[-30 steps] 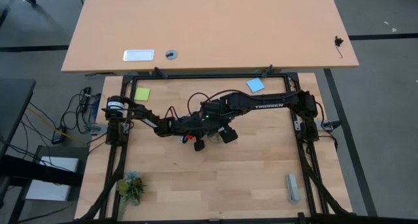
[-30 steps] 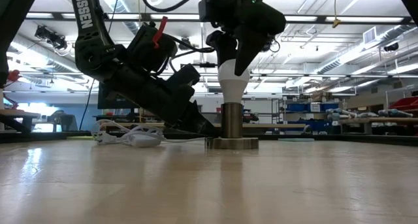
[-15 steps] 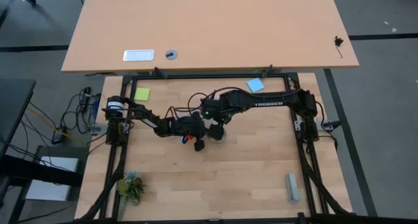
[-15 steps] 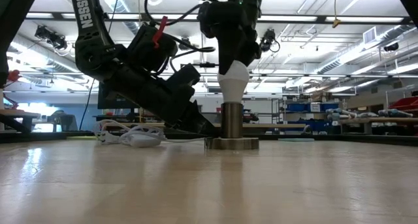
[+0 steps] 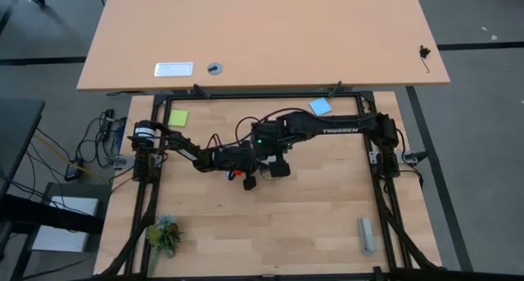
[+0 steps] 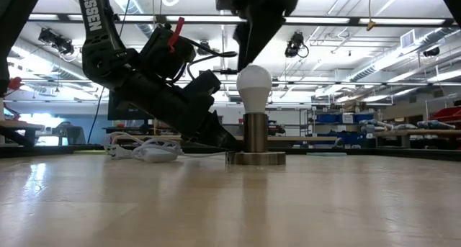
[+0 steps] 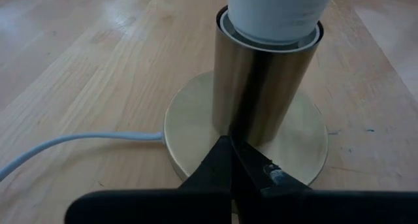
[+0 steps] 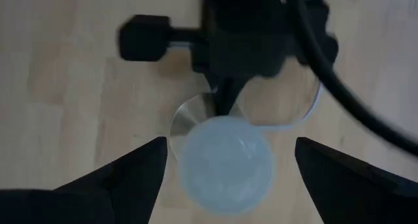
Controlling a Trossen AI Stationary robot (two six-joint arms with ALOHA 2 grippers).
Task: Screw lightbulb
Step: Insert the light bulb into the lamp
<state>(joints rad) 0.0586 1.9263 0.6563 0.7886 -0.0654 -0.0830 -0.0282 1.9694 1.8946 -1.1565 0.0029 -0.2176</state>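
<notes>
arms: you've got two dark, near-black jointed arms, chunky housings all the way down
lettering: white TROSSEN along the right arm (image 5: 327,132), and again on the left arm (image 6: 108,45)
cables: black loops hanging off the joints
accents: red tab on the left arm, small green light on the right
fingers: matte black, tapered

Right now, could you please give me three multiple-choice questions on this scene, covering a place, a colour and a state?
1. Where is the lightbulb?
A. lying on the table
B. upright in the socket
C. in the left claw
2. What colour is the socket's cable?
A. red
B. white
C. black
3. How is the right claw?
A. shut on the bulb
B. shut on the cable
C. open
Answers: B, its neck sits in the metal socket; B, a white cable runs off from the socket; C, its fingers stand spread either side of the bulb.
</notes>
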